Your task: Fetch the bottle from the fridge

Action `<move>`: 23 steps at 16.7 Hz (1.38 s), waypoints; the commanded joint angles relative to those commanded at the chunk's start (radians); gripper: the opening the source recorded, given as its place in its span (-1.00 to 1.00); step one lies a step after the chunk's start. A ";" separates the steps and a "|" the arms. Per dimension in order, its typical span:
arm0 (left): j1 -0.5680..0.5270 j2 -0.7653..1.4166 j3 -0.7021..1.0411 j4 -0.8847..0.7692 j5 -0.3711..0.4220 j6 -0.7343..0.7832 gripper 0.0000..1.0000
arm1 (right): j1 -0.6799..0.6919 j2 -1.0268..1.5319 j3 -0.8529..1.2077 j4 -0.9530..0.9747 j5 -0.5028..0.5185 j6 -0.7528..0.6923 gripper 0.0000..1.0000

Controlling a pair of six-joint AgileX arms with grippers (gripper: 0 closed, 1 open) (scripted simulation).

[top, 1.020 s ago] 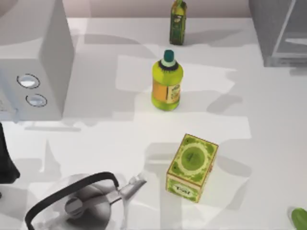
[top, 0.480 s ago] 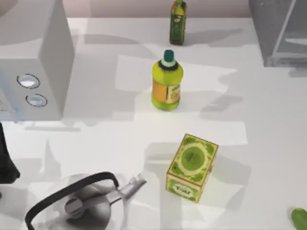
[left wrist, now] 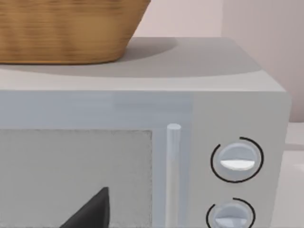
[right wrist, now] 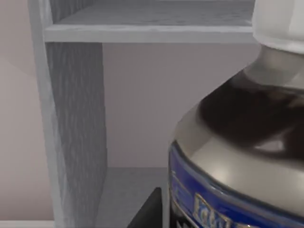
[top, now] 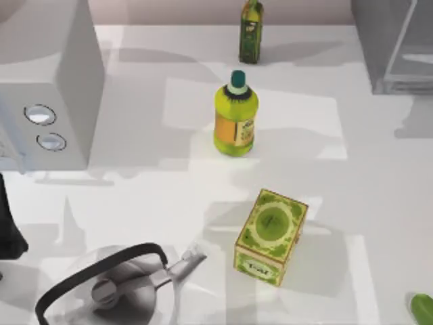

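Bottle (right wrist: 237, 142) looms close in front of the fridge (right wrist: 76, 118); right gripper's hold can't be told, so centre before you squeeze.

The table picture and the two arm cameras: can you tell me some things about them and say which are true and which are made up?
1. The yellow-green bottle stands upright. True.
2. The green tea box touches the yellow-green bottle. False: they stand apart.
3. A basket sits on top of the white box with two dials. True.
4. The bottle with the blue band lies on the table beside the kettle. False: it is in front of the fridge, at the right gripper.
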 joint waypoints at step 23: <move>0.000 0.000 0.000 0.000 0.000 0.000 1.00 | 0.180 -1.251 -0.594 -0.655 0.152 -0.003 -1.00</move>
